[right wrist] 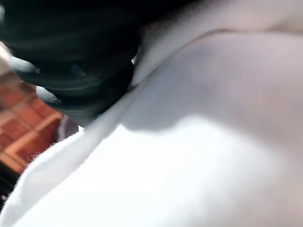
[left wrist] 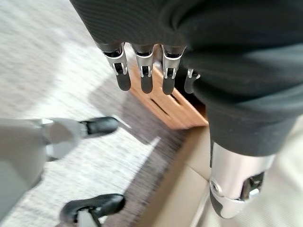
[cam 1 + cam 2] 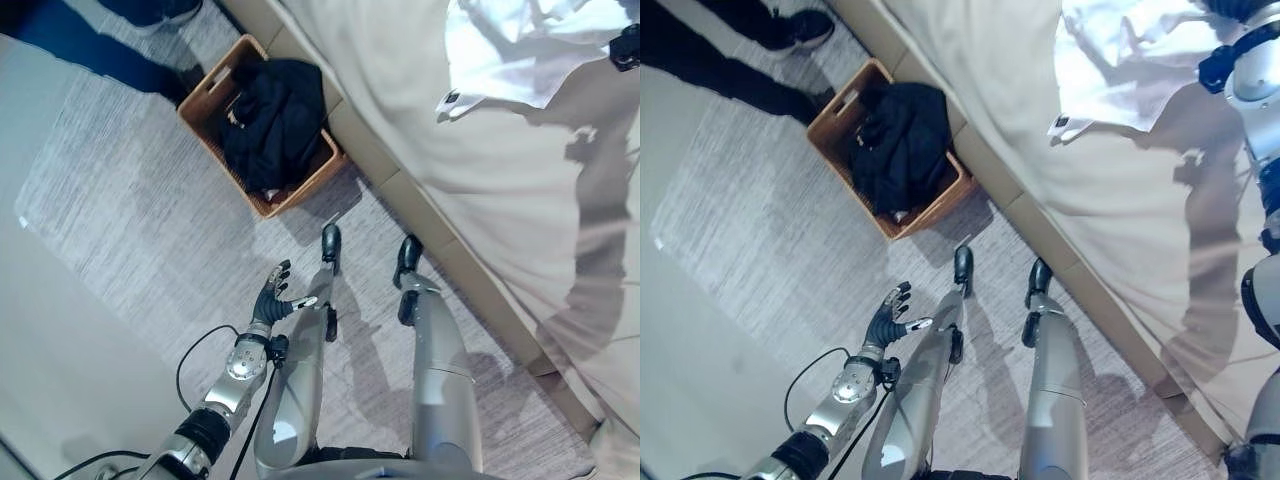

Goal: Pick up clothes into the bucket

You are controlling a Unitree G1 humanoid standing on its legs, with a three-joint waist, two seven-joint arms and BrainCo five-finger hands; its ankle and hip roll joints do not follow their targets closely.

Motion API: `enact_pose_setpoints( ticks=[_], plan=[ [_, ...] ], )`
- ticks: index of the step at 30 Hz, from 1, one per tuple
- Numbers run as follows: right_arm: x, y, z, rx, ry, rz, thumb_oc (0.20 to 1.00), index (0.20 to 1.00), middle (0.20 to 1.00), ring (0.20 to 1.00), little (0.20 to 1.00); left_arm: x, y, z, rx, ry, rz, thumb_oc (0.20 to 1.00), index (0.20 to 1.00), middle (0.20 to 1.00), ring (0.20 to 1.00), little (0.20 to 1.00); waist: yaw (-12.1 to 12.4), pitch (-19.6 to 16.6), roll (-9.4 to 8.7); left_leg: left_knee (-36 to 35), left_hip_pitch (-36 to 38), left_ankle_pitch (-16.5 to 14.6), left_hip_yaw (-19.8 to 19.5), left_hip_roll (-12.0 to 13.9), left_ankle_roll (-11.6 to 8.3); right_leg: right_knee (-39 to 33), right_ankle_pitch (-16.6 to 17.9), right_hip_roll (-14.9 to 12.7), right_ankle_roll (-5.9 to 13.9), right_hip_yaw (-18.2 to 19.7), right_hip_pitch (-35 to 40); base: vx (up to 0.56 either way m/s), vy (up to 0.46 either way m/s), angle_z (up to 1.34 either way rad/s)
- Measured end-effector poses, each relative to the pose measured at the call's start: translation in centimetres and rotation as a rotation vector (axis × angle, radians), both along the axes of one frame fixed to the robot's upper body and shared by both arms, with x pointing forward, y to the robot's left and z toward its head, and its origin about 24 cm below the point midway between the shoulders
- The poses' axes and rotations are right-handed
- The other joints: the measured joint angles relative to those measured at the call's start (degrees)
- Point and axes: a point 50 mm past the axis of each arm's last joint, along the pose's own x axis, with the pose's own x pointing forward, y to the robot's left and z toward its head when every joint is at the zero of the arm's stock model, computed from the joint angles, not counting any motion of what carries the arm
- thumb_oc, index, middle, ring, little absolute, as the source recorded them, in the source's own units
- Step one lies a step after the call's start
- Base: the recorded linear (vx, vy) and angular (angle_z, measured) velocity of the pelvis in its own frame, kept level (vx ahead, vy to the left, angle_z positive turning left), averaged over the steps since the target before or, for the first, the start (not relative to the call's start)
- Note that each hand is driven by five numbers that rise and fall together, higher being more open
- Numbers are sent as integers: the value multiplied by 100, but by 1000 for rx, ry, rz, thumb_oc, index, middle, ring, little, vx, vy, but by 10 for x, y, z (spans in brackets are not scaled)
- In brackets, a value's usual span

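Fingers on the left hand (image 3: pixel 272 296) are straight and spread, holding nothing, with the hand hanging low over the grey carpet (image 3: pixel 120 200) down near the robot. Its wrist view shows the same thing, fingertips (image 2: pixel 147 82) straight out in a row with the wooden side of the basket (image 2: pixel 165 106) showing past them.

A bit further out sits that basket (image 3: pixel 205 100), a brown box-shaped one with cut-out handles, on the carpet right against the base of the bed (image 3: pixel 400 120). Black clothes (image 3: pixel 272 120) are already piled in it and bulge up over the rim.

Beside the basket is the bed with a beige cover, and up at the far end a white shirt (image 3: pixel 500 50) lies spread on it. The right hand (image 1: pixel 71 61) is up there by the shirt; its wrist view has the dark cover pressed close to white cloth (image 1: pixel 189 165), and I honestly can't tell what its fingers are doing.

Beyond the basket, a person's dark legs (image 3: pixel 710 60) and shoe (image 3: pixel 805 27) stand on the floor.
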Motion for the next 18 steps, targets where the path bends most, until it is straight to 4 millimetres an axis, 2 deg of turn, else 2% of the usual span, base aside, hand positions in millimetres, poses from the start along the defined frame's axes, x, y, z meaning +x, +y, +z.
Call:
enact_pose_setpoints(
  ticks=[1, 2, 5, 6, 7, 8, 9, 10, 11, 12, 13, 14, 17, 18],
  plan=[
    [0, 2, 1, -2, -4, 6, 200, 200, 200, 200, 200, -1, 3, -2, 11, 11, 8, 1000, 1000, 1000, 1000, 1000, -26, -6, -17, -9, 153, -11, 11, 12, -9, -109, 23, 18, 42, 9, 200, -30, 33, -25],
    [-2, 4, 5, -17, -13, 16, 200, 200, 200, 200, 200, -2, 12, -4, 36, 20, 21, 1000, 1000, 1000, 1000, 1000, -95, -4, -116, -2, 450, -80, 81, 16, 7, -228, 60, 53, 28, 72, 525, -29, 33, -15],
    [-3, 8, 4, -30, -23, 42, 200, 200, 200, 200, 200, -4, 26, -4, 93, 23, 33, 1000, 1000, 1000, 1000, 1000, -114, 6, -232, 8, 1075, -223, 201, 38, 63, -469, 100, 90, 91, 132, 1216, 64, 37, -19],
    [-4, 10, 3, -35, -30, 60, 200, 200, 200, 200, 200, -4, 31, -4, 115, 22, 30, 1000, 1000, 1000, 1000, 1000, -106, -22, -254, -46, 1432, -247, 232, 41, 64, -617, 126, 101, 131, 143, 1613, 72, 16, -13],
    [-4, 13, 2, -31, -40, 77, 200, 200, 200, 200, 200, -7, 33, -5, 121, 25, 31, 1000, 1000, 1000, 1000, 1000, -104, -102, -281, -68, 1510, -247, 244, 39, 63, -664, 131, 102, 142, 144, 1702, 126, 16, -9],
    [-6, 14, 3, -27, -58, 91, 200, 200, 200, 200, 200, -5, 38, -1, 128, 6, 37, 1000, 1000, 1000, 1000, 1000, -143, -208, -322, -73, 1618, -377, 269, 51, 28, -727, 118, 108, 134, 156, 1827, 173, 12, -8],
    [-15, 11, 9, -21, -98, 115, 200, 200, 200, 200, 200, 2, 41, 12, 131, -40, 31, 1000, 1000, 1000, 1000, 1000, -135, -200, -331, -107, 1961, -435, 275, 80, 33, -988, 152, 160, 152, 154, 2273, 138, 12, -7],
    [-16, 11, 7, -12, -104, 123, 200, 200, 200, 200, 200, 0, 42, 11, 133, -41, 31, 1000, 1000, 1000, 1000, 1000, -112, -266, -340, -124, 2030, -427, 278, 79, 43, -1030, 196, 162, 188, 152, 2357, 136, 5, -6],
    [-21, 9, 6, 5, -126, 142, 200, 200, 200, 200, 200, 6, 44, 26, 123, -96, 31, 1000, 1000, 1000, 1000, 1000, -119, -424, -373, -159, 2208, -549, 293, 80, 54, -1115, 152, 158, 141, 140, 2554, 87, -5, -3],
    [-21, 9, 2, 12, -134, 154, 200, 200, 200, 200, 200, 5, 44, 29, 114, -119, 28, 1000, 1000, 1000, 1000, 1000, -115, -578, -404, -173, 2216, -556, 291, 75, 48, -1125, 145, 152, 135, 142, 2552, 114, -2, 0],
    [-22, 7, -3, 18, -133, 162, 200, 200, 200, 200, 200, 13, 42, 45, 112, -179, 9, 1000, 1000, 1000, 1000, 1000, -127, -772, -432, -201, 2308, -590, 288, 75, 33, -1235, 141, 157, 131, 126, 2690, 124, 2, 6],
    [-24, 6, -9, 35, -135, 176, 200, 200, 200, 200, 200, 20, 40, 61, 112, -242, -14, 1000, 1000, 1000, 1000, 1000, -116, -805, -439, -271, 2522, -523, 281, 83, 77, -1333, 236, 180, 172, 104, 2939, 108, 6, 5],
    [-21, 6, -25, 31, -87, 191, 200, 200, 200, 200, 200, 30, 36, 86, 108, -338, -39, 1000, 1000, 1000, 1000, 1000, -136, -1137, -447, -331, 2675, -578, 286, 79, 74, -1469, 228, 179, 160, 85, 3121, 113, -6, 2],
    [-20, 3, -34, 27, -53, 186, 200, 200, 200, 200, 200, 36, 32, 108, 111, -418, -71, 1000, 1000, 1000, 1000, 1000, -153, -1169, -445, -341, 2826, -551, 269, 87, 106, -1572, 294, 190, 170, 37, 3344, 119, -14, 8]
  ],
)
